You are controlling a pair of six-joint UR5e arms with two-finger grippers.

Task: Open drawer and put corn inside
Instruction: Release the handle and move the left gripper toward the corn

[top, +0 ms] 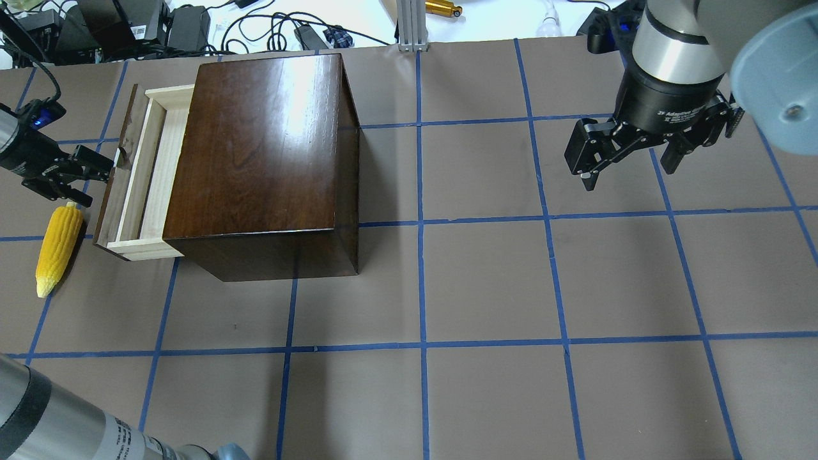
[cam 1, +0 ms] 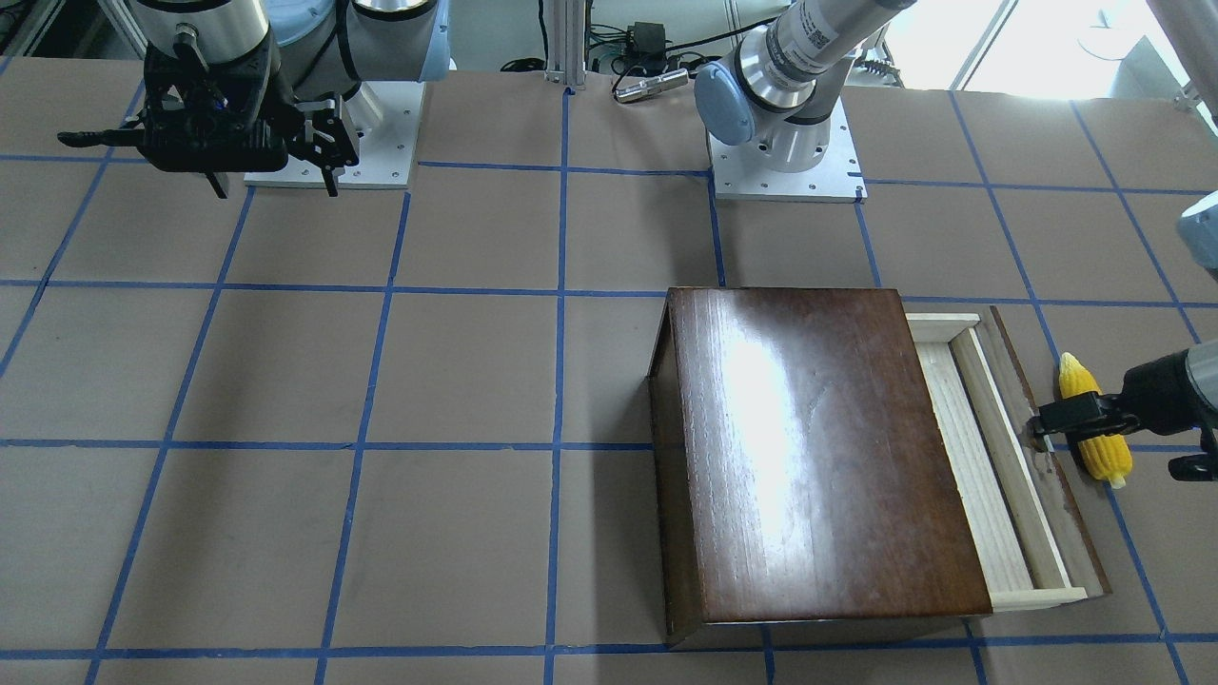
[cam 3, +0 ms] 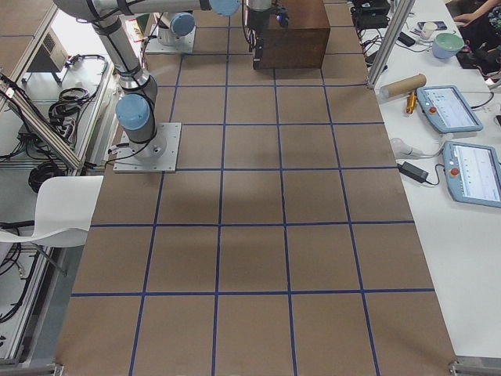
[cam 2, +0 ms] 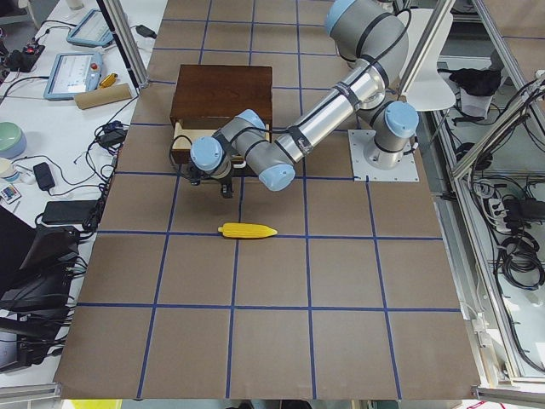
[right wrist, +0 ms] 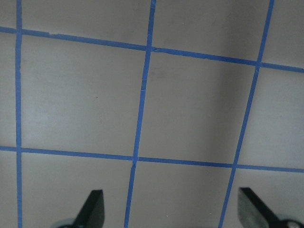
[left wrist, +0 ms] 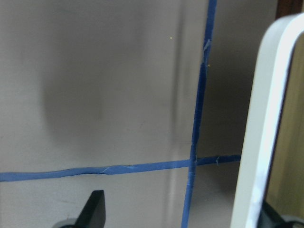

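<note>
Yellow on the brown table (top: 486,275), the corn (top: 59,246) is seen lying flat on the robot's left half. It is the nearest of the group to the robot's edge. It is touched by nothing, and its length is set roughly parallel to the drawer front, just beside it. A little farther from that edge, the left gripper (top: 94,181) is held low by the small metal pull (top: 121,153). Its jaws are spread and nothing is held between them; whether a finger touches the pull cannot be told. The drawer (top: 153,172) is shown drawn partway out of the dark wooden box (top: 262,147) toward the table's left end, and a narrow strip of pale tray floor is exposed. The box is set toward the operators' edge. Over the right half, the right gripper (top: 629,176) is hung above bare table, jaws wide and empty, well apart from the rest.

The opening step is judged nearly done; the corn is not yet picked up. The gap looks barely wider than the cob, so a further pull may be needed first. The left gripper would then have to be brought over the cob's middle, lowered, closed across its thickness, and the corn carried lengthwise over the tray, clear of the front panel.
</note>
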